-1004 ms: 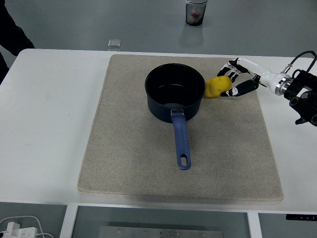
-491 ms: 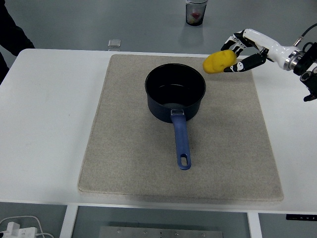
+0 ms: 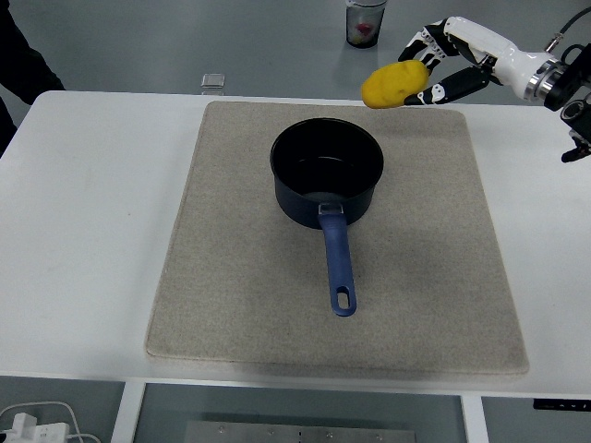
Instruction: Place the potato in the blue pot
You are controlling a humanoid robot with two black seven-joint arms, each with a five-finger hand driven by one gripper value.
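You see the mat (image 3: 277, 305) nearest, with the blue pot (image 3: 326, 171) on it, handle toward you. Beyond the pot's far right rim, the right hand (image 3: 441, 66) pinches the yellow potato (image 3: 394, 84) in the air, above the mat's far edge.

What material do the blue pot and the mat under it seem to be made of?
The dark blue pot with a long blue handle looks like enamelled or coated metal: smooth wall, glossy reflecting bottom. Its handle may be plastic; I cannot tell. The beige rectangular mat looks like felt or woven fabric: matte, finely speckled, soft edges.
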